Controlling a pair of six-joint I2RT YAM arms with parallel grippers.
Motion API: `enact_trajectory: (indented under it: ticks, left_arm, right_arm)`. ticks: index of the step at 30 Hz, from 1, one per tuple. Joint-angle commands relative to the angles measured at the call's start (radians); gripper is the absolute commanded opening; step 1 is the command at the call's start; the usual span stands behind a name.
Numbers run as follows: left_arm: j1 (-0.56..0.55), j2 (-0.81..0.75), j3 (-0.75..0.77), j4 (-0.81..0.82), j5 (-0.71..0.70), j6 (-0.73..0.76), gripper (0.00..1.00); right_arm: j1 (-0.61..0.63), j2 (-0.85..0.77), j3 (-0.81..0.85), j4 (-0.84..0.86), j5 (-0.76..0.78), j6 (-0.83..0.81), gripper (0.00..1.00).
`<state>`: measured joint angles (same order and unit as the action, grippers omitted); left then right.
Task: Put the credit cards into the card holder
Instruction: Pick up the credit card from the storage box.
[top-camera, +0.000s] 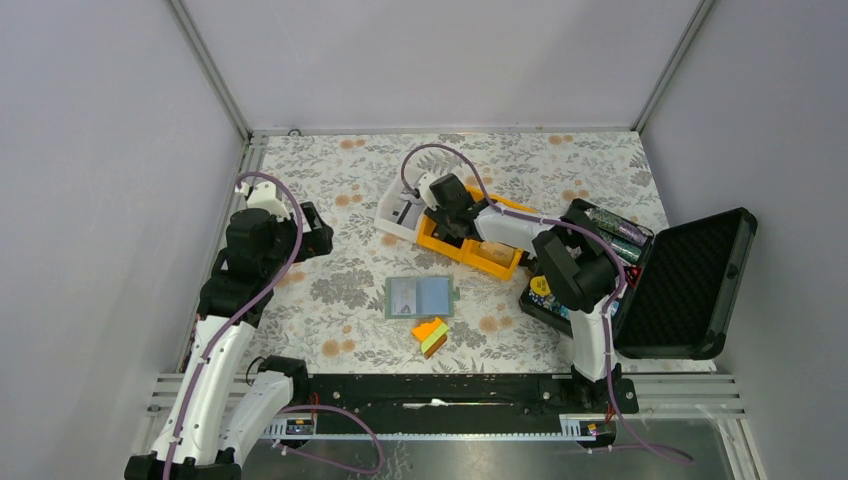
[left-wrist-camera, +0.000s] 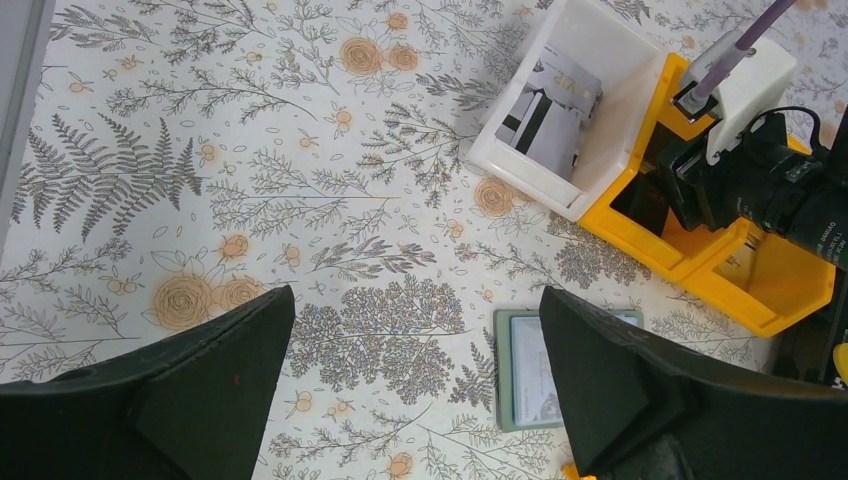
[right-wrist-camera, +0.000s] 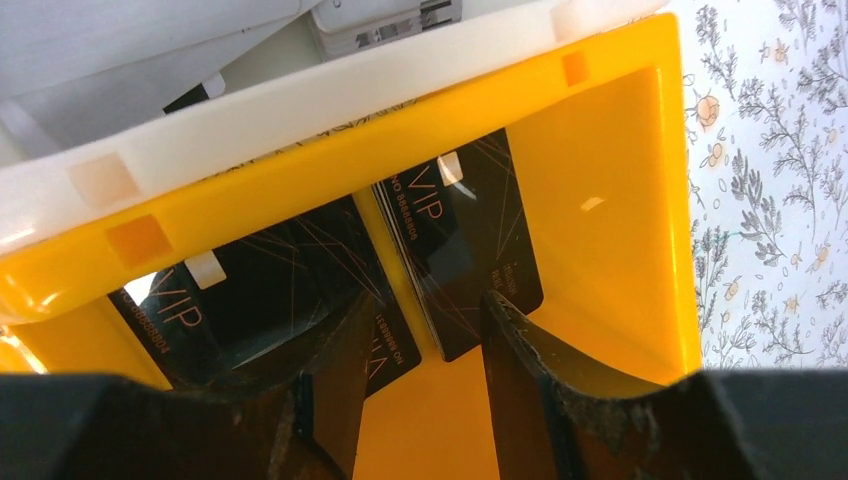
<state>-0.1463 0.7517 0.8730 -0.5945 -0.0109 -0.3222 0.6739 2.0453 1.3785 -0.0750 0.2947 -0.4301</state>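
Observation:
Black credit cards (right-wrist-camera: 465, 245) marked VIP lie flat in a yellow bin (right-wrist-camera: 610, 170). My right gripper (right-wrist-camera: 425, 385) reaches down into that bin with its jaws apart; the cards' corners sit in the gap, gripped by neither finger. From above, the right gripper (top-camera: 440, 215) is over the yellow bin (top-camera: 478, 250). More credit cards (left-wrist-camera: 550, 110), pale with a black stripe, lean in a white bin (left-wrist-camera: 610, 50). The card holder (top-camera: 419, 297) lies open and flat at the table's middle. My left gripper (left-wrist-camera: 415, 385) hangs wide open and empty, with the card holder (left-wrist-camera: 525, 370) beside its right finger.
An orange-yellow-green wedge block (top-camera: 432, 336) lies just in front of the card holder. A big black foam-lined case (top-camera: 690, 285) stands open at the right, with poker chips (top-camera: 543, 292) and cans (top-camera: 615, 232) in it. The white bin (top-camera: 398, 215) adjoins the yellow bins.

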Motion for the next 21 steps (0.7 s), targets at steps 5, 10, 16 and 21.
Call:
enact_trajectory:
  ticks: [5, 10, 16, 21]
  left_arm:
    - [-0.004, -0.015, -0.011, 0.052, 0.030, -0.002, 0.99]
    - [-0.004, -0.014, -0.009, 0.052, 0.028, 0.000, 0.99]
    - [-0.004, -0.011, -0.008, 0.052, 0.026, 0.000, 0.99]
    - [-0.004, -0.006, -0.008, 0.053, 0.027, 0.000, 0.99]
  right_arm:
    - [0.000, 0.042, 0.050, 0.028, 0.043, -0.026, 0.49]
    - [-0.002, 0.076, 0.066, 0.055, 0.080, -0.066, 0.47]
    - [-0.003, 0.085, 0.043, 0.124, 0.132, -0.091, 0.44]
    - [-0.002, 0.065, 0.033, 0.163, 0.185, -0.120, 0.43]
